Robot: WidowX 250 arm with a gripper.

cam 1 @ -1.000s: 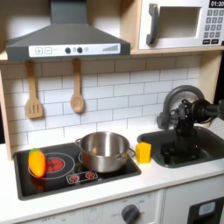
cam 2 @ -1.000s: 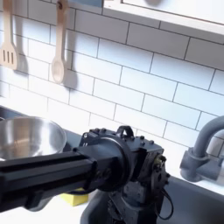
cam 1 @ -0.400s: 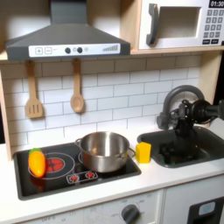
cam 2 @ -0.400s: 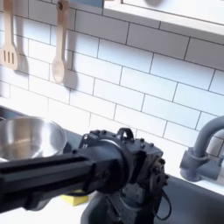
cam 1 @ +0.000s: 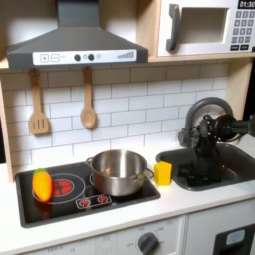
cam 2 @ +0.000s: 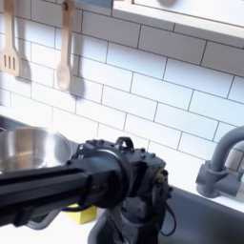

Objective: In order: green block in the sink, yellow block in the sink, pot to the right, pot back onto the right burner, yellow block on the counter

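One tool [cam 1: 206, 169] over the sink [cam 1: 237, 167], grip untellable; yellow block [cam 1: 162, 173] beside pot [cam 1: 118, 171]

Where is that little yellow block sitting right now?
In the first exterior view, the yellow block stands on the counter, between the pot and the sink.

Pot [cam 1: 118, 171]: polished, mirror-bright steel. Tabletop [cam 1: 179, 204]: smooth, cream, matt. Cooktop [cam 1: 75, 189]: glossy black. Wall tiles [cam 2: 152, 81]: glazed white. Spatula [cam 1: 39, 104] and spoon [cam 1: 88, 100]: seen as wood. Arm [cam 2: 86, 181]: matt black.
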